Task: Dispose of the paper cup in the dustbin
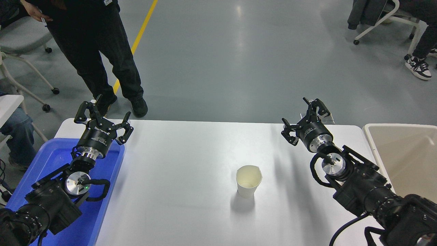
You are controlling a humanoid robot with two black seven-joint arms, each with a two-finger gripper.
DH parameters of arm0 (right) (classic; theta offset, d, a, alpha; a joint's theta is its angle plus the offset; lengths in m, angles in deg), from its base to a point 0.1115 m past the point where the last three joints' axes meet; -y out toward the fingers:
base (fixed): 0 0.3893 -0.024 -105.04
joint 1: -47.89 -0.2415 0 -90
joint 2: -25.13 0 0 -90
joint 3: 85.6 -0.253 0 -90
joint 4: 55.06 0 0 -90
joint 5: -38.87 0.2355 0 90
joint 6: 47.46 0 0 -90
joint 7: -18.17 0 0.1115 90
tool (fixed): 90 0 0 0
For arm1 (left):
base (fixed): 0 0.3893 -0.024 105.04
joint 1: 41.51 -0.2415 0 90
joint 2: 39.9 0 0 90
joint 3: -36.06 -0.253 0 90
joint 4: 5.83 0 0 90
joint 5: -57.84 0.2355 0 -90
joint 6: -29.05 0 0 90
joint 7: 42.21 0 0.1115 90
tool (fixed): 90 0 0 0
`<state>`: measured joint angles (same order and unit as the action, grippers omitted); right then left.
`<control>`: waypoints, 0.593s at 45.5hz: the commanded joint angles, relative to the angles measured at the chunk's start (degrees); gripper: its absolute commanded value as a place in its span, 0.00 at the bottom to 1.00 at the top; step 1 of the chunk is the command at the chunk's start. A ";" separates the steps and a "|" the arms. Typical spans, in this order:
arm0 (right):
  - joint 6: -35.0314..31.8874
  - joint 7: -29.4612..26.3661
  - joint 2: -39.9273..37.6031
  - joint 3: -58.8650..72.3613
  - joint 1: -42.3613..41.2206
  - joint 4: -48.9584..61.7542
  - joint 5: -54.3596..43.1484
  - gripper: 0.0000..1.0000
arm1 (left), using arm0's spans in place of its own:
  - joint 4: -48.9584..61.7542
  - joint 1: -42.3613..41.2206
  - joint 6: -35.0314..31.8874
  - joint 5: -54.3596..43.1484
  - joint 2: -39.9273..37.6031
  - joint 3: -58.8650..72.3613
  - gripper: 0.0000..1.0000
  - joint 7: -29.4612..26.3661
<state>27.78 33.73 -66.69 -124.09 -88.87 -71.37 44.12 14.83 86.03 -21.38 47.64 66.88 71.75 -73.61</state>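
The white paper cup [249, 180] stands upright on the white table [191, 164], right of centre, its cream inside showing and its rim slightly bent. The beige dustbin [404, 153] with a thick white rim stands at the table's right edge. My right gripper [303, 118] is open and empty, held above the table's far right part, well behind and to the right of the cup. My left gripper [102, 116] is open and empty, parked over the far end of the blue tray.
A blue plastic tray [51, 160] lies at the table's left end under my left arm. A person in black stands beyond the table's far left corner [99, 51]. Chairs and another person's legs are at the top right [420, 51].
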 commanded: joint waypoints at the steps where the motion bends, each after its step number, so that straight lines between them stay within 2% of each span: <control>1: -0.19 0.00 0.06 0.26 0.18 -0.04 -0.06 1.00 | 0.00 0.00 -0.01 0.00 0.00 0.00 1.00 0.02; 10: -0.62 0.00 -1.16 0.61 0.96 -3.10 -0.76 1.00 | 0.00 0.00 -0.01 0.00 0.00 0.00 1.00 -0.06; 17: 0.25 0.00 -8.81 4.21 4.04 -15.67 -1.91 1.00 | 0.00 0.09 -0.01 0.00 0.00 0.00 1.00 -0.06; 27: 0.34 0.09 -13.47 8.96 4.13 -20.60 -8.58 1.00 | 0.00 0.00 -0.01 0.00 0.00 0.00 1.00 -0.06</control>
<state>27.95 33.77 -74.70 -119.70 -85.61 -84.37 41.30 14.81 86.08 -21.41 47.63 66.89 71.75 -73.66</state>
